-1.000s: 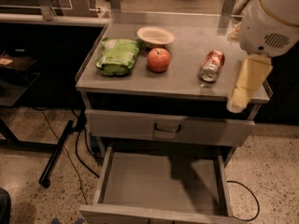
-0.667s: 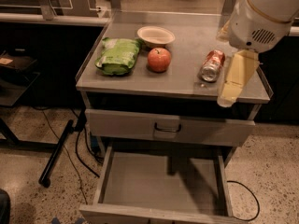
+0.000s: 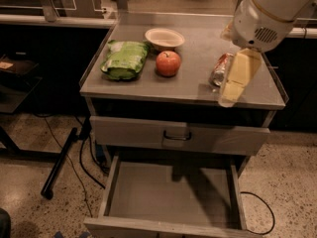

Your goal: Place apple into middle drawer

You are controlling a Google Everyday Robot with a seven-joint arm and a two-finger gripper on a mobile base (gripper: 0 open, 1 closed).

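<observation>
The red-orange apple [image 3: 168, 63] sits on the grey counter top [image 3: 193, 86], near its middle, in front of a white bowl. The middle drawer [image 3: 168, 197] is pulled out below the counter, with a bare grey floor and nothing in it. My gripper [image 3: 228, 97] hangs from the white arm at the upper right. It points down over the counter's right front part, to the right of the apple and apart from it. It holds nothing that I can see.
A green bag [image 3: 124, 58] lies left of the apple. A white bowl [image 3: 164, 37] stands behind it. A red-and-silver soda can [image 3: 220, 68] lies on its side just behind the gripper. A shut drawer front with a dark loop handle [image 3: 176, 135] is above the open drawer. A cable lies on the floor.
The arm and gripper have moved left, from the counter's right edge to over the soda can. The apple and drawer have not moved.
</observation>
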